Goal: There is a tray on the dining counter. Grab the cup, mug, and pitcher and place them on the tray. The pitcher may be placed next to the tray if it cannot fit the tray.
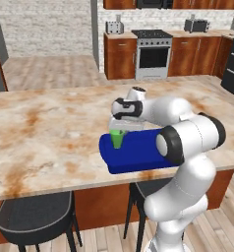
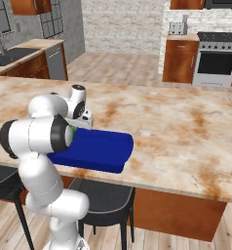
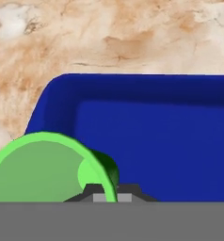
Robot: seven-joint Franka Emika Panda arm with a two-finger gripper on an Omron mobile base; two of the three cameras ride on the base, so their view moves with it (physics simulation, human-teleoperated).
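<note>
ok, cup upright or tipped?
Upright. The cup hangs rim-up, narrow base down, from the shut claw, over the tray. Whether its base touches the tray, cannot tell.

From the right side, the robot's own arm hides most of the cup (image 2: 72, 131) and the near end of the tray (image 2: 96, 149). In the hand view, the cup's lower part is cut off at the bottom edge, and the fingers (image 3: 99, 192) barely show.

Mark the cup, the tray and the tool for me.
cup (image 1: 117, 140), left base view, green side wall.
tray (image 1: 138, 156), left base view, bare blue floor.
tool (image 3: 106, 194), hand view, between its fingertips at the cup's rim.
</note>
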